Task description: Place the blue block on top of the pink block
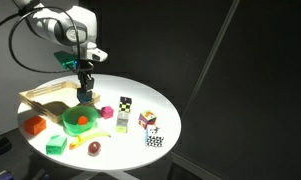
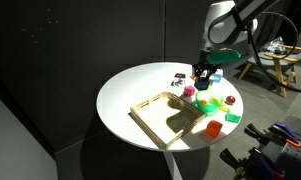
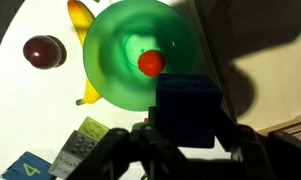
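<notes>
The blue block (image 3: pixel 190 105) fills the near field of the wrist view, seated between my jaws. My gripper (image 1: pixel 85 91) is closed on two opposite faces of it, narrowed to the block's width, and appears to carry it clear of the table (image 1: pixel 170 105). Position of the load: over the rim of the green bowl (image 3: pixel 130 55), on the side away from the banana (image 3: pixel 80 20). The bowl contains one red ball (image 3: pixel 150 63). The pink block (image 1: pixel 125 102) stands on the table on the side of the bowl opposite the orange block (image 1: pixel 33 125), well apart from my jaws, with its top face bare; the wrist view shows only a sliver of it. Status, as judged: grasp and lift are complete. Remaining steps are to carry the load from the bowl across to the pink block, square it over the top face, lower to contact, and release. The patterned cubes (image 1: pixel 125 115) just beside the pink block leave little room for a wide approach.
</notes>
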You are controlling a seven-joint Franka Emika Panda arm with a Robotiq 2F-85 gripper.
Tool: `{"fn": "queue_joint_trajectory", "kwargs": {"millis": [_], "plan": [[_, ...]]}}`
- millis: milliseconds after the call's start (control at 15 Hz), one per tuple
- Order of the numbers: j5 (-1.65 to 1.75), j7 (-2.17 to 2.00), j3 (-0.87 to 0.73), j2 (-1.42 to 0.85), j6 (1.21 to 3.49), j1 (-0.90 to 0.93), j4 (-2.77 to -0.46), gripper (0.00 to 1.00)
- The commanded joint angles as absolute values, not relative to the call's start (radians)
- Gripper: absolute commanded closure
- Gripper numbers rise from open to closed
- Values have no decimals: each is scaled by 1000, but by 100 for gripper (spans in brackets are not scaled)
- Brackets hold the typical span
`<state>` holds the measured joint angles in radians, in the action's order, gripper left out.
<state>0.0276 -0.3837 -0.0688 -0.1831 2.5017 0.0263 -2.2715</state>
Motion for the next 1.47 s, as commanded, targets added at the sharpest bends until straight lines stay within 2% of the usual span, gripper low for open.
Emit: {"fn": "queue_joint_trajectory", "kwargs": {"millis": [0, 600, 667, 1400], "plan": [[28, -383, -67, -184, 2499, 24, -2270, 43], [28, -383, -67, -189, 2499, 25, -2270, 43], [28, -383, -67, -189, 2499, 25, -2270, 68], [48, -426, -113, -258, 2479, 21, -2161, 68]]}}
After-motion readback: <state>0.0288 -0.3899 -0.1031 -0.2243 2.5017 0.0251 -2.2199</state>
